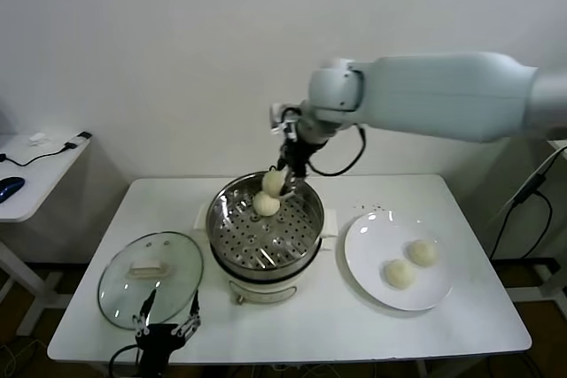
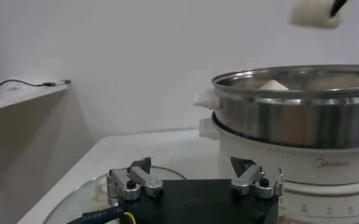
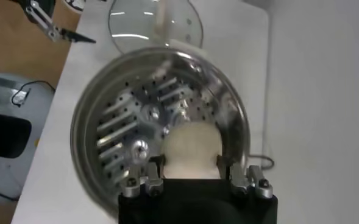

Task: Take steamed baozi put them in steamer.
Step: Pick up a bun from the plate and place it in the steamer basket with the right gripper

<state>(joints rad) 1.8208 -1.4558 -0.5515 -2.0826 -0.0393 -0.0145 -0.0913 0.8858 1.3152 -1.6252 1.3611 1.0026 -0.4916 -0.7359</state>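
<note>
My right gripper (image 1: pixel 280 176) is shut on a cream-white baozi (image 1: pixel 273 181) and holds it over the far side of the steamer (image 1: pixel 232 235); the right wrist view shows this baozi (image 3: pixel 191 149) pinched between the fingers above the perforated tray (image 3: pixel 124 128). A second baozi (image 1: pixel 266 204) lies on the tray just below it. Two more baozi (image 1: pixel 422 251) (image 1: pixel 398 273) sit on the white plate (image 1: pixel 363 254) to the right. My left gripper (image 1: pixel 166 320) is open and empty, low at the table's front left edge, also seen in its own view (image 2: pixel 194 173).
The glass lid (image 1: pixel 124 294) with a white handle lies flat left of the steamer, just beyond the left gripper. A side table (image 1: pixel 27 179) with a cable stands at the far left. A wall runs behind the table.
</note>
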